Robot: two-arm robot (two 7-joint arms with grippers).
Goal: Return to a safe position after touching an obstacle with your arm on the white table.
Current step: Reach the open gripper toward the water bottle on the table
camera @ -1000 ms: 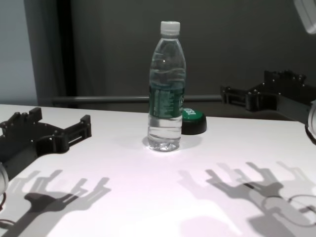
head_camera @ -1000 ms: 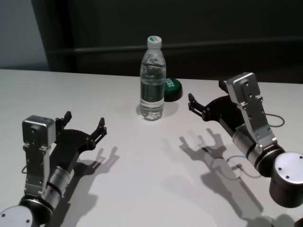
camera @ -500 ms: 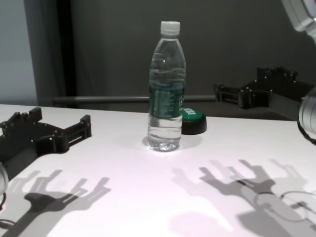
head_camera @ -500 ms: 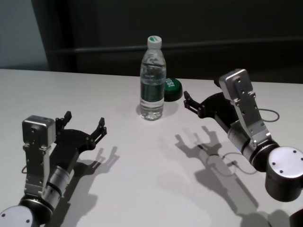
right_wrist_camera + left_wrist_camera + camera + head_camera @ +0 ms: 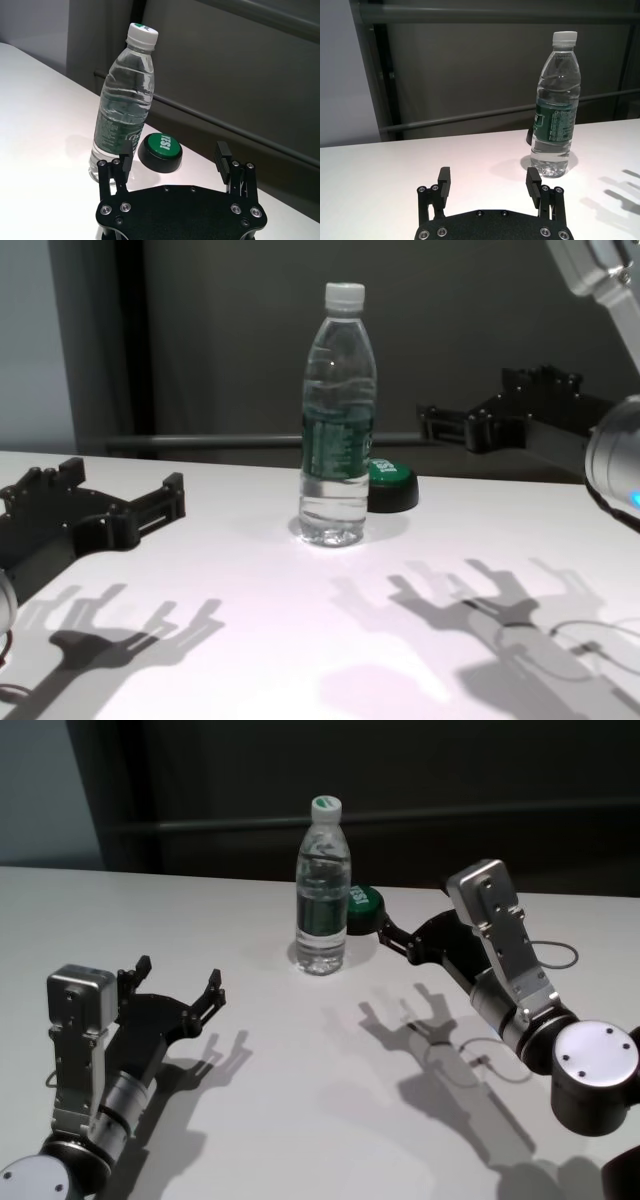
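The obstacle, a tall clear water bottle with a white cap and dark green label, stands upright at the far middle of the white table. It also shows in the chest view, the left wrist view and the right wrist view. My right gripper is open and empty. It hovers above the table just right of the bottle, apart from it, to the right of the green button. My left gripper is open and empty, low at the near left.
The low green-topped, black-based button sits just behind and right of the bottle. A thin cable loop hangs from the right arm. The table's far edge and a dark wall are behind the bottle.
My right arm and gripper have moved left, closer to the bottle and the button. The bottle stands unmoved. My left arm has not moved.
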